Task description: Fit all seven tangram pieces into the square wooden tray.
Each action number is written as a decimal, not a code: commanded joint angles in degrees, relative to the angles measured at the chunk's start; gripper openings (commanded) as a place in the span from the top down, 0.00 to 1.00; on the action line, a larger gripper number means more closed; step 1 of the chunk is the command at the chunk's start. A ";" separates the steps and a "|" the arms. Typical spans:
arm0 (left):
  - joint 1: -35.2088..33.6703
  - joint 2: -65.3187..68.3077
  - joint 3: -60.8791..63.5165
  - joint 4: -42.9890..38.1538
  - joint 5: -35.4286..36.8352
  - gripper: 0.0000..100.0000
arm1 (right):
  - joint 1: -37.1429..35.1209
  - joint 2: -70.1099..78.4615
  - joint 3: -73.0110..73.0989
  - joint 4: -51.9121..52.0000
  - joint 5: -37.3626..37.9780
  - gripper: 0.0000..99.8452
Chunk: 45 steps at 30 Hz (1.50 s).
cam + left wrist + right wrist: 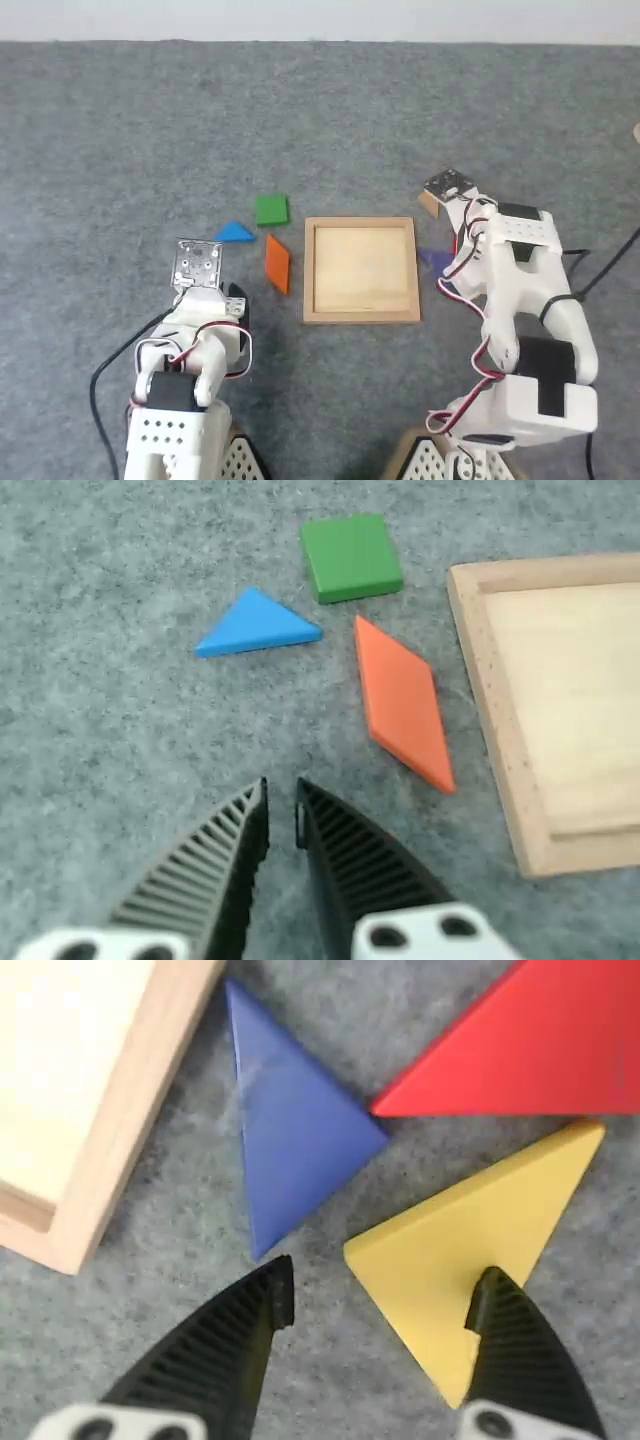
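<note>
Where the high view looks down on the grey carpet (120, 130), one square wooden tray (311, 270) lies in the middle. Three flat pieces lie just left of it: one green square piece (271, 209), one light blue triangle (233, 232) and one orange parallelogram (277, 263), the last nearest the rim. One dark blue triangle (435, 260) peeks out by the tray's right side under the right arm (520, 290), while the left arm (190, 370) sits on the near side of the other three. From the left wrist, the left gripper (282, 798) hangs over carpet short of those three pieces, its jaws all but together and gripping nothing; the orange parallelogram is closest. From the right wrist, the right gripper (385, 1288) is spread wide and holds nothing, with a corner of one yellow triangle (470, 1240) between its jaws. The dark blue triangle lies just beyond, beside the tray's corner, and one red triangle (540, 1040) lies farther off.
</note>
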 commanded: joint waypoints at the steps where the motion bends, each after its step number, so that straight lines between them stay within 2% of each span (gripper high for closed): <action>1: -0.44 -0.79 -1.01 0.18 0.53 0.95 | 0.13 -3.03 -1.23 -0.04 0.70 0.72; 7: -0.44 -0.79 -1.01 0.18 0.53 0.95 | 0.31 -1.89 -0.97 -1.80 1.05 0.72; 10: -0.44 -0.79 -1.01 0.18 0.53 0.95 | 0.22 1.45 -0.97 -1.98 4.13 0.73; 17: -0.44 -0.79 -1.01 0.18 0.53 0.95 | 0.57 6.11 -3.52 -1.10 4.84 0.91; 26: -0.44 -0.79 -1.01 0.18 0.53 0.95 | 0.13 5.58 -3.34 -0.57 4.48 0.92; 30: -0.44 -0.79 -1.01 0.18 0.53 0.95 | -0.40 4.53 -4.92 2.77 -1.67 0.91; 33: -0.44 -0.79 -1.01 0.18 0.53 0.95 | -1.27 0.13 -4.92 4.09 -5.36 0.86; 39: -0.44 -0.79 -1.01 0.18 0.53 0.95 | -4.97 -9.89 -0.79 6.46 -8.09 0.64; 42: -0.44 -0.79 -1.01 0.18 0.53 0.95 | -6.46 -12.44 2.64 5.85 -8.79 0.61; 45: -0.44 -0.79 -1.01 0.18 0.53 0.95 | -6.11 -11.91 4.75 2.51 -12.92 0.61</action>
